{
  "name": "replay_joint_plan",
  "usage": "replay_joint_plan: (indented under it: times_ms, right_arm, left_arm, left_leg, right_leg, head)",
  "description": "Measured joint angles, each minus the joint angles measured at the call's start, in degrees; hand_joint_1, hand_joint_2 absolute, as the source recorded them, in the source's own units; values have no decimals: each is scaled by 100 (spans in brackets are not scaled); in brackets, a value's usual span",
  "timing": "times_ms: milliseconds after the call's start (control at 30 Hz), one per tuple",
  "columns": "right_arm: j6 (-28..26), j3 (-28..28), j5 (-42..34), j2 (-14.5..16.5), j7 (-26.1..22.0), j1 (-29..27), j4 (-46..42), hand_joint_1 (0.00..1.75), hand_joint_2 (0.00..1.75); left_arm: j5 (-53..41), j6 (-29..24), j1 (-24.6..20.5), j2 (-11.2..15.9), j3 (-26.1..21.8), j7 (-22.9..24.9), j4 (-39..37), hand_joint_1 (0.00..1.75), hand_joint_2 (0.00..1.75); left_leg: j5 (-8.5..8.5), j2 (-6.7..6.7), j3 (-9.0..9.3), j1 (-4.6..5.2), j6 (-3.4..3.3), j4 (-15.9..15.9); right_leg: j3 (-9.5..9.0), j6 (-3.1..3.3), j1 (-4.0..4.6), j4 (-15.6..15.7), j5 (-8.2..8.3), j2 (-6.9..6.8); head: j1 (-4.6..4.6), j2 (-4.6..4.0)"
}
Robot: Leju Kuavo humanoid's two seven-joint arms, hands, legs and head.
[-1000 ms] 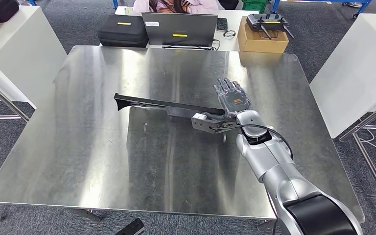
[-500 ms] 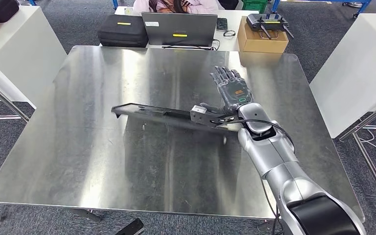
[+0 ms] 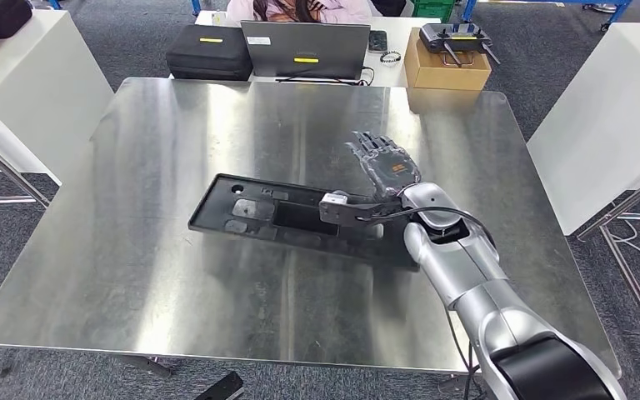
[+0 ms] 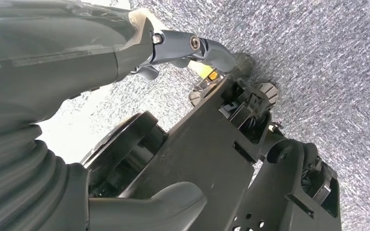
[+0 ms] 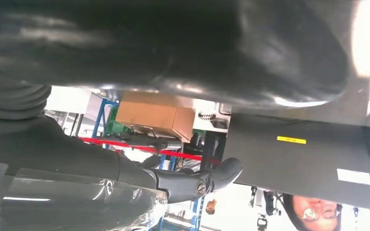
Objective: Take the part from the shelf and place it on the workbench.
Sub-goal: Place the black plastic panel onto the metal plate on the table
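One black part [image 3: 287, 218] flat on steel counter [image 3: 133, 250]; right hand [image 3: 386, 167] above it, fingers spread, holding nothing.

We see even, bright overhead light w/ soft glare streaks across the brushed steel bench [image 3: 175, 275], strongest near its far edge. Right wrist view is dim, blurred up close, w/ blown-out backlight.

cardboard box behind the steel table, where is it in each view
head view: cardboard box near the top edge, right of the laptop.
left wrist view: not in it.
right wrist view: cardboard box left of centre.
shared landmark: the laptop's yellow label, also in the right wrist view.
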State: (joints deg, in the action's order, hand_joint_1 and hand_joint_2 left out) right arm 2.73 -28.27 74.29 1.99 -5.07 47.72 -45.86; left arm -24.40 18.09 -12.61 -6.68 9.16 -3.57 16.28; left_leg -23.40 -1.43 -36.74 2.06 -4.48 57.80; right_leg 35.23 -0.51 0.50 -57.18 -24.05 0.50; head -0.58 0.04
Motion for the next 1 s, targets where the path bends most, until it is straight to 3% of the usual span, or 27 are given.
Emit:
replay_joint_plan:
  times_ms: [200, 333, 500, 700, 1000]
  right_arm:
    - [-4, -98, -45, -17, 0, -12, -4, 0, 0]
    - [-100, -136, -160, -56, 63, -101, -251, 0, 0]
    - [-420, -162, -162, -349, 344, -685, -1615, 0, 0]
    - [-533, -136, 23, -821, 468, -1608, -3429, 0, 0]
    - [-582, -95, 35, -1040, 486, -1913, -4160, 0, 0]
  left_arm:
    - [13, -5, 0, 3, 2, 3, -4, 0, 175]
    - [92, -171, 61, 6, 1, -174, -10, 0, 0]
    - [261, -646, 325, 13, -9, -403, -55, 0, 0]
    - [365, -733, 440, 20, -73, -422, -95, 0, 0]
    - [399, -734, 451, 19, -87, -422, -100, 0, 0]
  left_leg:
    - [0, 0, 0, 0, 0, 0]
    - [-1, 0, 0, 0, 1, 0]
    - [-9, -5, 1, 0, 8, 1]
    - [-28, -2, 1, 3, 18, 0]
    - [-28, 3, 8, 3, 19, 0]
  right_leg:
    - [0, 0, 0, 0, 0, 0]
    - [-1, 0, 0, 0, 0, 0]
    - [3, 11, -1, 1, -11, 0]
    - [0, 19, -3, 2, -18, 9]
    - [-1, 19, -3, 2, -18, 15]
  head:
    - [0, 0]
    - [1, 0]
    - [0, 0]
    - [-1, 0]
    - [-1, 0]
